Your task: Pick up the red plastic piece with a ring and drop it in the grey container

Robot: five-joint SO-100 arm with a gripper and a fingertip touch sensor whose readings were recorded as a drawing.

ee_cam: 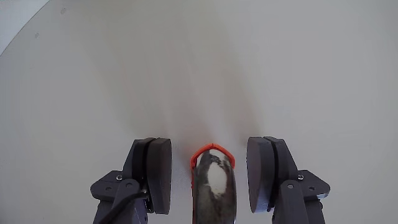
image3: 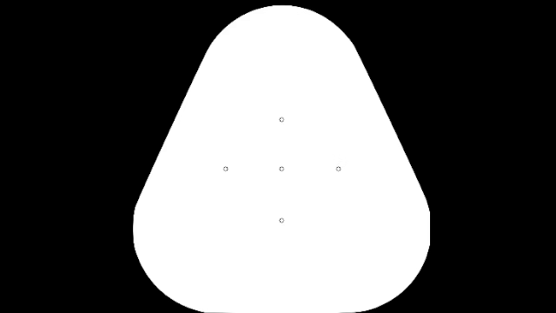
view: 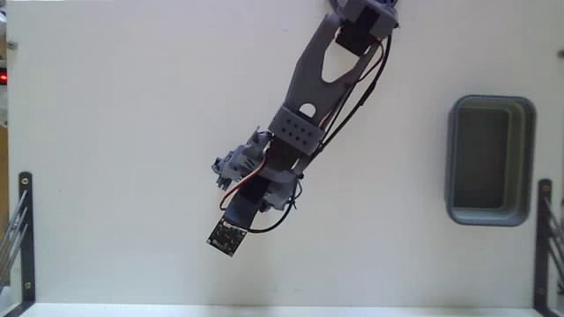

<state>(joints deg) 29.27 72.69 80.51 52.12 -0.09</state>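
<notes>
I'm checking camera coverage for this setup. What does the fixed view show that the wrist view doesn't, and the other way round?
Only the fixed view shows the grey container at the right, the arm's full reach, and the small circuit board at its tip. Only the wrist view shows the red plastic piece, lying between the two spread fingers of the claw, with gaps on both sides. Both show the pale table.

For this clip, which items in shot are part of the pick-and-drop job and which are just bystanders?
Part of the job:
- red plastic piece, lying between the open claw fingers in the wrist view
- grey container, right side of the fixed view, nothing visible inside it

Just there:
- white table
- dark metal brackets at the table's edges
</notes>
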